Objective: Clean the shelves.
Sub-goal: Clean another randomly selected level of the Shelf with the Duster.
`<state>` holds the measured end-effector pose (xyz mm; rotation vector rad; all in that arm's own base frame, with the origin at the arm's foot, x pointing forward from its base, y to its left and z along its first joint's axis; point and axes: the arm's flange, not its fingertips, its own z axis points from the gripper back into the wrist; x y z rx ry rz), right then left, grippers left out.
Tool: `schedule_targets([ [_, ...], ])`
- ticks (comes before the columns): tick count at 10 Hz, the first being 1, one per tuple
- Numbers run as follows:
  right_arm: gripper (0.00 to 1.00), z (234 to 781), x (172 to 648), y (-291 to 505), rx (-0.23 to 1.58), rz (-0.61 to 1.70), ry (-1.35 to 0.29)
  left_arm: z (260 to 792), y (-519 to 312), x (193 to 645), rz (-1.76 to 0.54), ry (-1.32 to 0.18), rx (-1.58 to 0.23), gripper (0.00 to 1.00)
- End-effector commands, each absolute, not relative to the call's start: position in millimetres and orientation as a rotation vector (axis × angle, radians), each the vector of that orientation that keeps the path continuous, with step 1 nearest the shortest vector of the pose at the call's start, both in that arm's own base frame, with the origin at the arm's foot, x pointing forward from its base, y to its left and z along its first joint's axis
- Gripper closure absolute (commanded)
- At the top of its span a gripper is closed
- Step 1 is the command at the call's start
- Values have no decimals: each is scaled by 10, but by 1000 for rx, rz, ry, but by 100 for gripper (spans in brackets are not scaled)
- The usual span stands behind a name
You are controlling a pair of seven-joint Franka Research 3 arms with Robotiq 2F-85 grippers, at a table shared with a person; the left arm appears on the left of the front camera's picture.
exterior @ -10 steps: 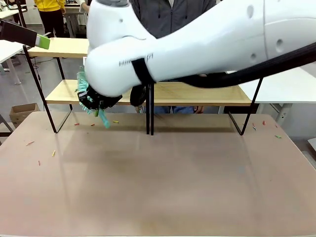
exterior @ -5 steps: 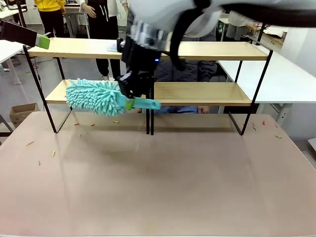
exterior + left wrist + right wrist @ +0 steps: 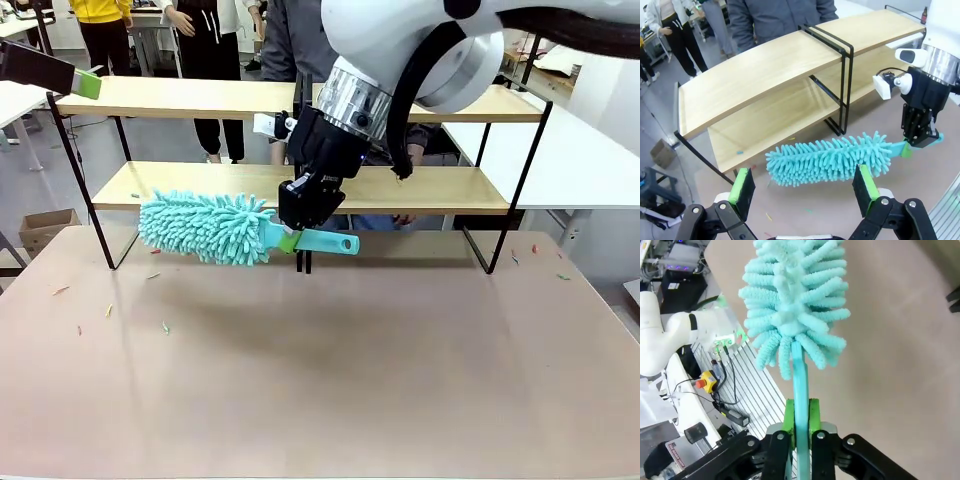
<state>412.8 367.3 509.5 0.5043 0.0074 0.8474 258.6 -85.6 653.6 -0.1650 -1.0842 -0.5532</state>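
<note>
The shelves (image 3: 400,188) are two light wood racks in black frames across the table's far side, also seen in the left wrist view (image 3: 765,75). My right gripper (image 3: 305,215) is shut on the handle of a teal fluffy duster (image 3: 205,228). The duster lies almost level just in front of the left rack's lower board, low over the table. In the right wrist view the green pads (image 3: 788,416) clamp the teal handle and the duster (image 3: 792,305) points away. My left gripper (image 3: 804,187) hangs open and empty above the duster (image 3: 830,159), with one of its fingers (image 3: 88,84) at the top left.
Small coloured scraps (image 3: 165,326) lie scattered on the brown table (image 3: 350,370), a few near the right edge (image 3: 560,275). A person in a grey jacket (image 3: 290,40) stands behind the shelves, others farther back. A white table (image 3: 590,160) stands at the right, a cardboard box (image 3: 45,225) on the floor left.
My right arm has swung up and back to the right, drawing the duster off the left lower board, down and slightly right. Scraps now lie farther out on the table.
</note>
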Motion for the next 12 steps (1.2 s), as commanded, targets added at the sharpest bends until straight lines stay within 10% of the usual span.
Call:
schedule_targets([
  [1,88,5210,3916,3502,573,863,-63,6530,-849,2594,-553,-1085,-168,0],
  [6,88,5572,2711,1629,715,566,-323,6530,-849,2594,-553,-1085,-168,0],
  [12,88,5288,2394,847,1028,239,-868,6530,-849,2594,-553,-1085,-168,0],
])
